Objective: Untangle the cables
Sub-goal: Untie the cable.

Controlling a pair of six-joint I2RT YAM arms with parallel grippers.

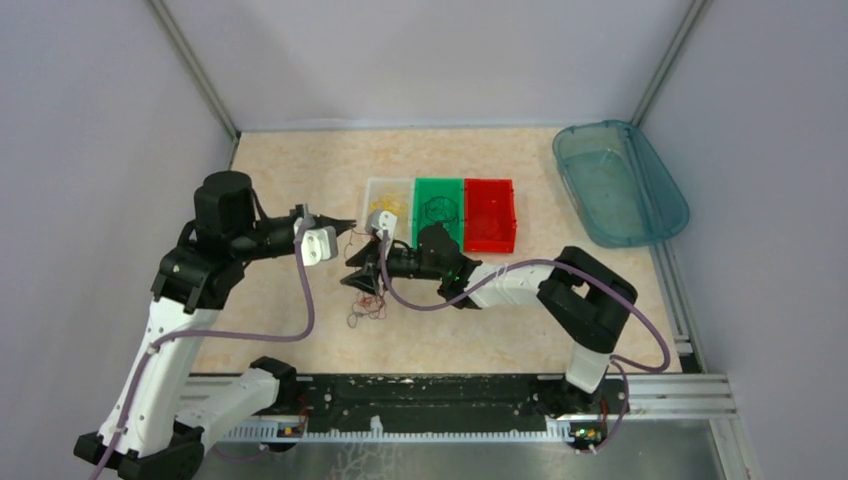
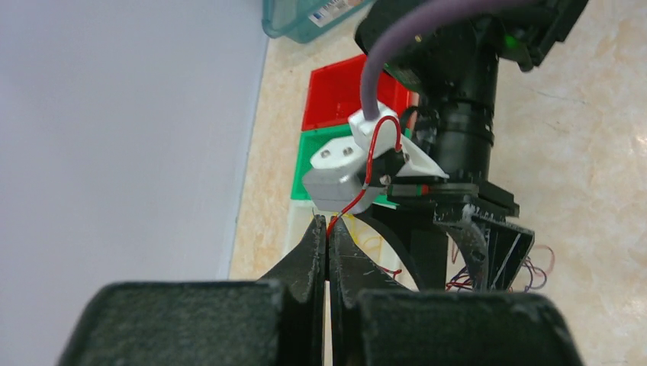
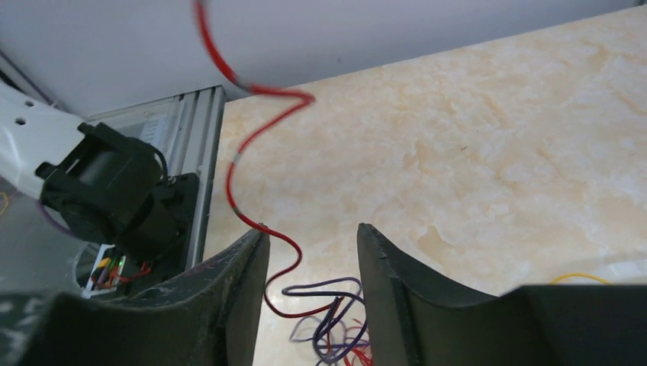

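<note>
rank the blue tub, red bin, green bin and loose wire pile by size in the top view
1. blue tub, clearly largest
2. red bin and green bin, which look alike, so no ranking between them
3. wire pile, smallest

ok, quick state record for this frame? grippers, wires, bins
left gripper: shut on red wire, held above the table
right gripper: open, over the tangle
red wire: runs from left gripper, seemingly draped over right arm's wrist camera, down into tangle
tangle: purple and red wires on table, not separated
bins: clear bin with yellow wires, green bin, red bin, side by side
</note>
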